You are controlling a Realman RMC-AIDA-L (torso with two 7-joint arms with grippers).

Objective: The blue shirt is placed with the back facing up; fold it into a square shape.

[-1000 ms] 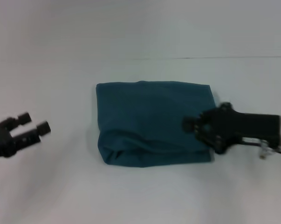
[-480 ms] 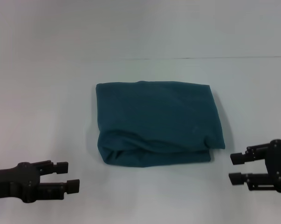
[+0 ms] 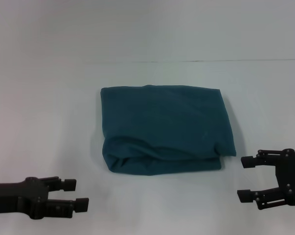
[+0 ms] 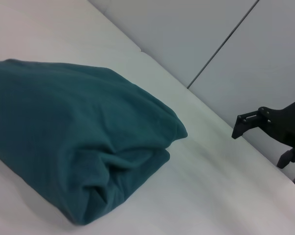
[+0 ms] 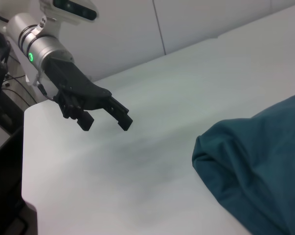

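Blue shirt [image 3: 164, 129] unmoved (folded square); left end effector [image 3: 79, 195] and right end effector [image 3: 245, 178], both open and empty, have retreated nearer.

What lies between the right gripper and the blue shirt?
Nothing: in the head view, only bare white table separates the open right gripper from the folded blue shirt.

The shirt [image 3: 164, 129] lies folded in the middle of the table [image 3: 49, 98]; the left gripper [image 3: 76, 194] sits near the front edge, left of the shirt and apart from it; the right gripper [image 3: 247, 178] sits opposite — front right, just off the shirt's near right corner.
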